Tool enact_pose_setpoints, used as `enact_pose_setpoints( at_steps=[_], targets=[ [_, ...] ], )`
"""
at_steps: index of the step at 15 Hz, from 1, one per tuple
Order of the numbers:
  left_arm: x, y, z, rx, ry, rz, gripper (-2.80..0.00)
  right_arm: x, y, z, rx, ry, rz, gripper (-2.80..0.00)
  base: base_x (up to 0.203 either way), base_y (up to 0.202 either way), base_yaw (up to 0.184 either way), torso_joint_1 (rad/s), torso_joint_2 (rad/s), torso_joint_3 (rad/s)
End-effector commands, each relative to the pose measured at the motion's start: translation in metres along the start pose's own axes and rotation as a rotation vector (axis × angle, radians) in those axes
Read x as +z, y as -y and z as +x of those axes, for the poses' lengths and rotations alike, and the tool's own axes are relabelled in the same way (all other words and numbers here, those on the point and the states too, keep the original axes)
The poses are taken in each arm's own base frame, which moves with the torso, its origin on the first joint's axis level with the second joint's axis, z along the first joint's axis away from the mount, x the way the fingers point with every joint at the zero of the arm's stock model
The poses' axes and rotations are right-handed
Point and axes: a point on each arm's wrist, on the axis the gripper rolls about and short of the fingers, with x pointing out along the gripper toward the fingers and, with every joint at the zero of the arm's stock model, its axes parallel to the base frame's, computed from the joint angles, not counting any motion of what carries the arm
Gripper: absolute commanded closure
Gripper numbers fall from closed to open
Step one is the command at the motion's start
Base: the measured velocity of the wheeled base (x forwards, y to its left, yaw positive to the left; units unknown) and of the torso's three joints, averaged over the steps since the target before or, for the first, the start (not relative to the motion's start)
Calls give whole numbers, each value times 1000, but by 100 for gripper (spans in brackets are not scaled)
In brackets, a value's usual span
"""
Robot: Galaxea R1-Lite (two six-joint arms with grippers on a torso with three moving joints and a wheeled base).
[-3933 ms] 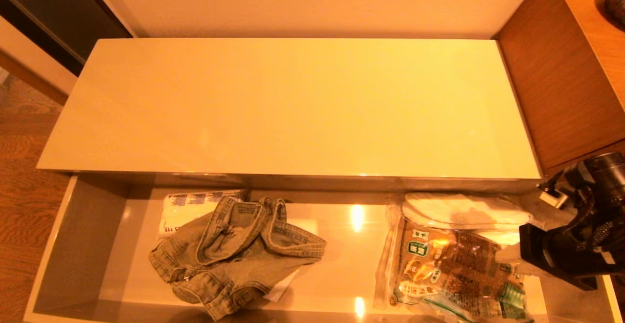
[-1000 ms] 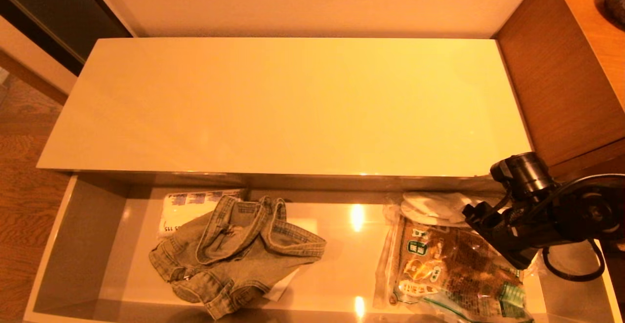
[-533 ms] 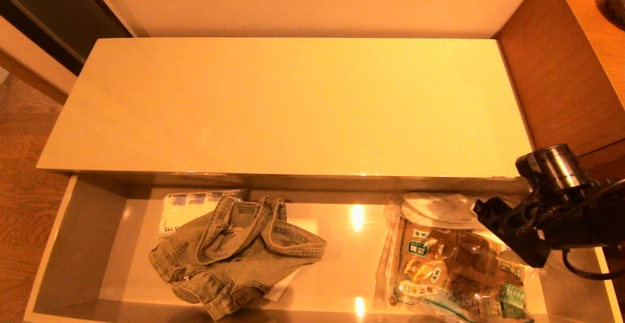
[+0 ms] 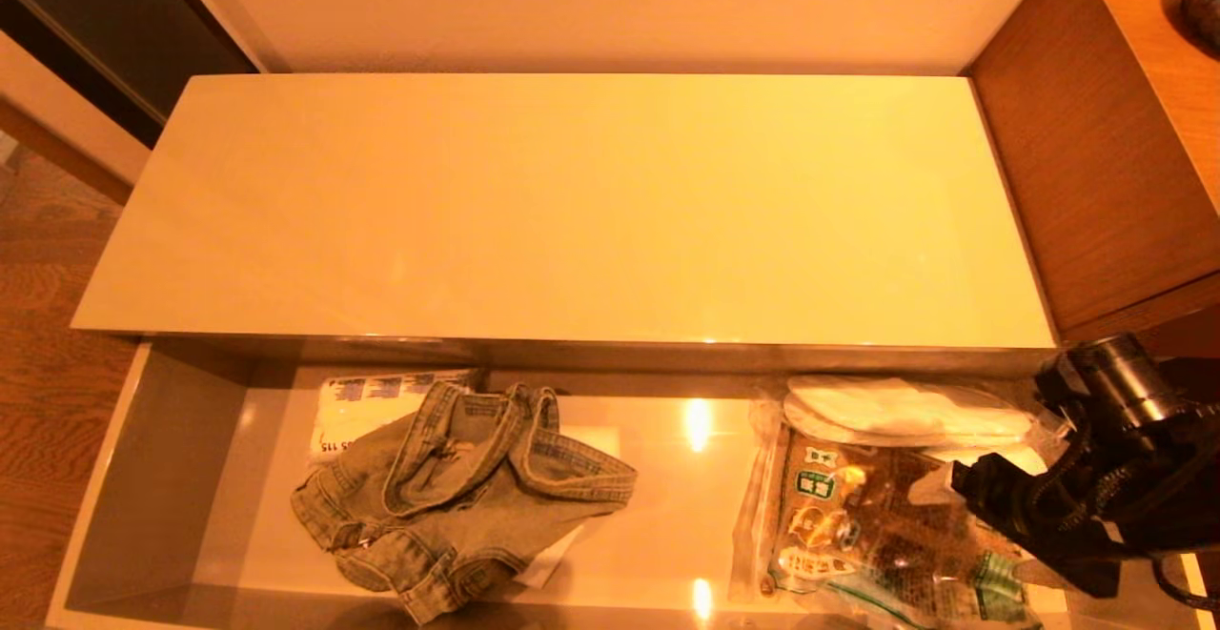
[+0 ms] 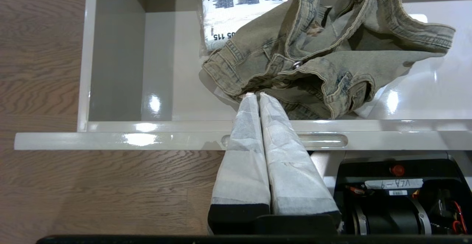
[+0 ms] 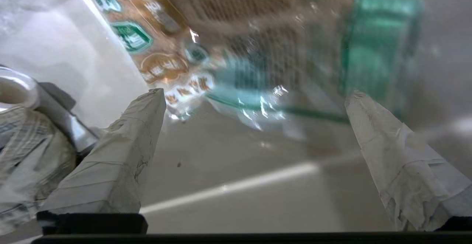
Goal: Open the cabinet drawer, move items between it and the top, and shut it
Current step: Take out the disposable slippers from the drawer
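Note:
The cabinet's top (image 4: 572, 211) is bare. Below it the drawer (image 4: 162, 477) stands pulled out. In it lie the items: a crumpled denim garment (image 4: 457, 487) (image 5: 324, 55) left of centre, and white slippers (image 4: 905, 411) in clear wrap at the back right. My right gripper (image 4: 953, 497) (image 6: 254, 94) hangs open and empty low over the drawer's right end, by a brown food bag (image 4: 877, 535) (image 6: 221, 33). My left gripper (image 5: 254, 95) is shut and empty, parked in front of the drawer's front panel (image 5: 147, 138), outside the head view.
A white tissue pack (image 4: 372, 411) (image 5: 236, 15) lies behind the denim, partly under it. A taller brown wooden unit (image 4: 1096, 144) stands against the cabinet's right end. Wood floor (image 4: 48, 401) lies to the left, a wall behind. The robot's base (image 5: 398, 199) is below the drawer front.
My right arm has swung from over the slippers back to the right and down toward the drawer's front right, uncovering the slippers. The gripper stayed open. Nothing in the drawer moved.

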Motion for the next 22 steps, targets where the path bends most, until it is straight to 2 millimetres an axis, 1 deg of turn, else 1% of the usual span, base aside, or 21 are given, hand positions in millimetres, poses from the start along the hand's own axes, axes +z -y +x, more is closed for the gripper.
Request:
enact_pose_setpoints(
  at_steps=[1, 3, 4, 5, 6, 7, 8, 10, 13, 15, 16, 20, 22],
  targets=[
    [0, 0, 0, 0, 0, 0, 0, -1, -2, -19, 0, -9, 18, -280, 0, 0, 0, 0, 0, 0],
    [0, 0, 0, 0, 0, 0, 0, 9, -17, -49, 13, -8, 31, -280, 0, 0, 0, 0, 0, 0],
    [0, 0, 0, 0, 0, 0, 0, 17, -28, -65, 25, 1, 33, -280, 0, 0, 0, 0, 0, 0],
    [0, 0, 0, 0, 0, 0, 0, 23, -36, -80, 7, -14, 35, -280, 0, 0, 0, 0, 0, 0],
    [0, 0, 0, 0, 0, 0, 0, 25, -39, -83, -42, -46, 38, -280, 0, 0, 0, 0, 0, 0],
    [0, 0, 0, 0, 0, -1, 0, 25, -40, -78, -103, -90, 37, -280, 0, 0, 0, 0, 0, 0],
    [0, 0, 0, 0, 0, -1, 0, 25, -41, -78, -114, -97, 29, -280, 0, 0, 0, 0, 0, 0],
    [0, 0, 0, 0, 0, 0, 0, 22, -37, -90, -99, -85, -22, -280, 0, 0, 0, 0, 0, 0],
    [0, 0, 0, 0, 0, 0, 0, 15, -30, -101, -114, -90, -75, -280, 0, 0, 0, 0, 0, 0],
    [0, 0, 0, 1, 0, 0, 0, 8, -22, -114, -114, -99, -155, -280, 0, 0, 0, 0, 0, 0],
    [0, 0, 0, 0, 0, -1, 0, 5, -19, -116, -127, -116, -189, -280, 0, 0, 0, 0, 0, 0],
    [0, 0, 0, 0, 0, 0, 0, 6, -20, -120, -121, -128, -341, -280, 0, 0, 0, 0, 0, 0],
    [0, 0, 0, 0, 0, 0, 0, 4, -17, -122, -135, -160, -429, -280, 0, 0, 0, 0, 0, 0]
  ],
)
